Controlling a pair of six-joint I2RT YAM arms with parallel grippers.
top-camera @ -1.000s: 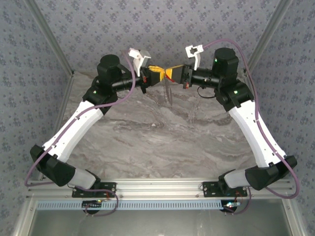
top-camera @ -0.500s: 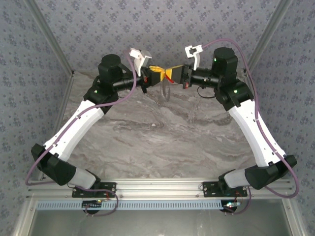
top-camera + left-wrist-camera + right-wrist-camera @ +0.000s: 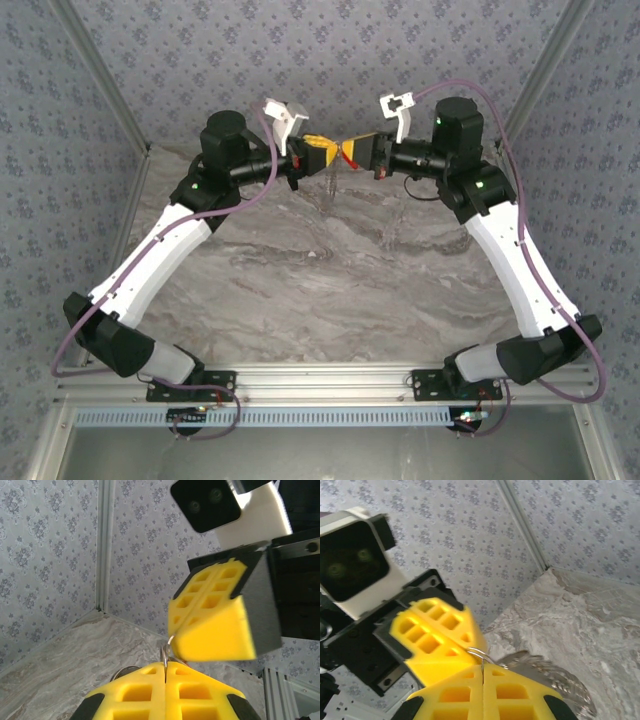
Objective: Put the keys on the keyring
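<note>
The 2 claws meet tip to tip at upper centre of the top view, raised off the table so metal can be threaded. The left gripper (image 3: 322,152) is clamped on the keyring (image 3: 565,679), its loop dangling below. The right gripper (image 3: 362,150) is pinched together on a thin metal edge, probably the red key (image 3: 346,153).

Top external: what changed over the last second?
The left end effector and right end effector still meet tip to tip. The keyring hanging below them swung left and now shows nearly edge-on instead of as an open loop. The red key stayed in view by the tips. Both end effectors stayed shut.
</note>
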